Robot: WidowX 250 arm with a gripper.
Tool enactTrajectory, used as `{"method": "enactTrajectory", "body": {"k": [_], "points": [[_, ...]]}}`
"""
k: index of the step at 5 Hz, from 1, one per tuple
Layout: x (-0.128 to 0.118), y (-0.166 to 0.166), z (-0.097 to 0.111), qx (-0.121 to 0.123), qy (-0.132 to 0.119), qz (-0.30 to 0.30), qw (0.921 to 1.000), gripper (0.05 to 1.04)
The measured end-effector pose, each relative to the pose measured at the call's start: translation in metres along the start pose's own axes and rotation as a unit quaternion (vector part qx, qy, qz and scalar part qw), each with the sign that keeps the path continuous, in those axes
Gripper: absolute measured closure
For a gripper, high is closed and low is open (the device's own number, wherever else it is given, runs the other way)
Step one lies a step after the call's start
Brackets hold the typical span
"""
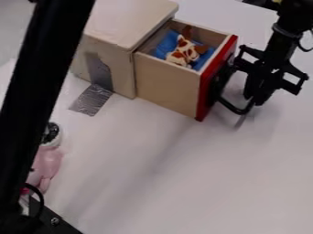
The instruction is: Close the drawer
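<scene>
You have the wooden drawer [166,87] pulled out of its wooden box [125,20], near the top middle of the frame, so it is not shut. Your black gripper [256,96] is at the upper right, just beside the red front [205,91] and its curved black handle [235,108]. You cannot tell here if the claw is wide or narrow, or if it has hold of the handle, and that is the first worry. If part of it is hooked in the handle, a move to the right could drag the drawer out more, and a push could twist it. If you push too near one end of the red front, the drawer may turn a bit and jam in the box. If you push too low, the tip may rub on the white table [153,173]. The box may slide back too if the drawer sticks; the gray tape [92,99] may help hold it, but don't trust it too much. The spotted plush toy [182,54] sits on the blue cloth [166,45] inside, and its brown end near the back could catch on the box top as it goes in. So push slow, flat and near the middle.
</scene>
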State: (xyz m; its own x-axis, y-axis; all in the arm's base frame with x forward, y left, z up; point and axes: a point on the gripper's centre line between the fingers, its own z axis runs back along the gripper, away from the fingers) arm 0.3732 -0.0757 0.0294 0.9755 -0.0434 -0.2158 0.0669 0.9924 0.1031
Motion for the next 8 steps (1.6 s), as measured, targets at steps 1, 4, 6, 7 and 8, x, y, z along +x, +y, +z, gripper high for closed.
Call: {"method": "enactTrajectory", "body": {"k": [1, 4, 6, 7, 8], "points": [[-0.011, 0.017, -0.006, -0.008, 0.013, 0.014, 0.9998, 0.98], [-0.021, 0.031, -0.015, -0.018, 0.028, 0.028, 0.9991, 0.984], [-0.015, 0.04, -0.013, -0.034, 0.001, 0.041, 0.9986, 0.984], [-0.004, 0.059, -0.009, -0.061, -0.022, 0.074, 0.9952, 0.984], [0.0, 0.052, -0.002, -0.072, -0.03, 0.068, 0.9946, 0.984]]}}
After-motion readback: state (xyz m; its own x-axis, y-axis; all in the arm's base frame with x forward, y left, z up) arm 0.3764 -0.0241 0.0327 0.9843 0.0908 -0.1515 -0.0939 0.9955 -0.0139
